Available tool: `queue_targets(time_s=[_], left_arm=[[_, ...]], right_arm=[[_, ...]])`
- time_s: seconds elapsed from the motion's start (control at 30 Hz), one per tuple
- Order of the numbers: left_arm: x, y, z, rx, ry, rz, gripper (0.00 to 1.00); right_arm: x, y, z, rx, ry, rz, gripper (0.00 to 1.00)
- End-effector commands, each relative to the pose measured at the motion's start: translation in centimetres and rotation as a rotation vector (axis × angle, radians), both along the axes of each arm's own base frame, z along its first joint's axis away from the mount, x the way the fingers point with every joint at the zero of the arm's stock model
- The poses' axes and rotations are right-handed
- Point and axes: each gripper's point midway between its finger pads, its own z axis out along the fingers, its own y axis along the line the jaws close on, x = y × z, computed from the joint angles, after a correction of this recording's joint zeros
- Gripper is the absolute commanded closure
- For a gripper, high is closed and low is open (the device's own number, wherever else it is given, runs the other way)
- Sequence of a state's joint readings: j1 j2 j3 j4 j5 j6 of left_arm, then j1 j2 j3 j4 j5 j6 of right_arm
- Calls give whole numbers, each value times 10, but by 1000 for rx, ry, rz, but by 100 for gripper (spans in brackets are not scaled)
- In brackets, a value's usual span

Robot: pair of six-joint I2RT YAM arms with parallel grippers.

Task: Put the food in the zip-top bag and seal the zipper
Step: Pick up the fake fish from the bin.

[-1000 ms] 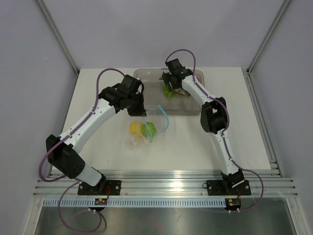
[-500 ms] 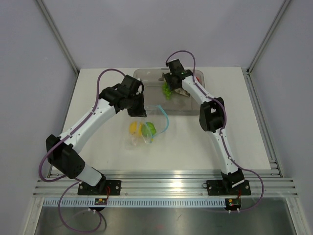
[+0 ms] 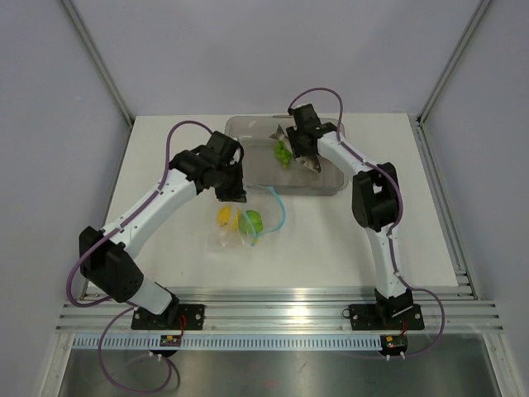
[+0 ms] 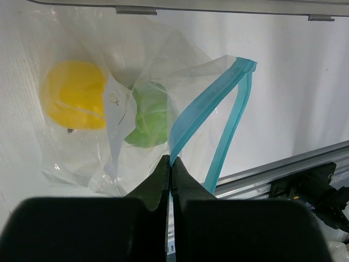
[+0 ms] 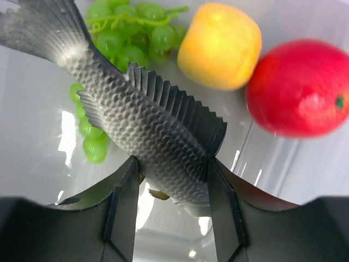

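The zip-top bag lies on the table with a yellow fruit and a green fruit inside. Its mouth is open, and the teal zipper curves up. My left gripper is shut on the zipper strip at the bag's mouth; in the top view the left gripper sits at the bag's far edge. My right gripper is shut on the grey fish over the tray. The grapes, a yellow-orange fruit and a red fruit lie in the tray.
The rigid clear tray stands at the back centre of the white table, right behind the bag. Aluminium rails run along the table's near edge and right side. Grey walls close in the back and sides.
My right gripper has shifted a little right over the tray with the fish in it. The left gripper has edged slightly nearer, still holding the zipper.
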State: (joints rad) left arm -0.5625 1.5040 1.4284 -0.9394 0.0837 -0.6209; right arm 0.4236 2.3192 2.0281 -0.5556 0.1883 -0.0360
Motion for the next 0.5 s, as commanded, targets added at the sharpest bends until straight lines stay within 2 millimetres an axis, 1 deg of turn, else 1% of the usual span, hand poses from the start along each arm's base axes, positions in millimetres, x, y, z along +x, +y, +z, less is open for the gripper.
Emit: queue_targets(time_s=[0.0, 0.03, 0.1, 0.13, 0.17, 0.2, 0.23, 0.3, 0.37, 0.4, 0.43, 0.47], left_arm=[[1, -3, 17, -51, -59, -17, 100], [2, -3, 17, -53, -62, -17, 100], [2, -4, 18, -60, -63, -19, 100], [3, -5, 19, -63, -64, -20, 100], [3, -6, 20, -67, -67, -21, 100], [4, -6, 21, -69, -71, -21, 100], [4, -6, 22, -71, -74, -22, 100], [6, -6, 25, -71, -83, -18, 100], [6, -7, 28, -77, -86, -19, 100], [6, -8, 29, -79, -88, -20, 100], [7, -8, 31, -83, -91, -20, 100], [8, -9, 32, -84, -95, -22, 100]], right_arm=[[-2, 4, 71, 124, -126, -36, 66], [-7, 3, 67, 126, -112, -42, 69], [-17, 0, 72, 147, -112, -57, 74], [-18, 1, 76, 159, -121, -57, 80], [-21, 0, 77, 165, -121, -64, 80], [-24, 0, 87, 186, -132, -73, 82], [-28, -2, 84, 190, -122, -82, 85], [-36, -3, 97, 227, -136, -100, 85], [-43, 0, 106, 267, -142, -96, 86], [-49, 1, 119, 303, -160, -98, 86], [-52, 1, 125, 325, -167, -94, 85], [-58, 6, 131, 367, -163, -80, 85]])
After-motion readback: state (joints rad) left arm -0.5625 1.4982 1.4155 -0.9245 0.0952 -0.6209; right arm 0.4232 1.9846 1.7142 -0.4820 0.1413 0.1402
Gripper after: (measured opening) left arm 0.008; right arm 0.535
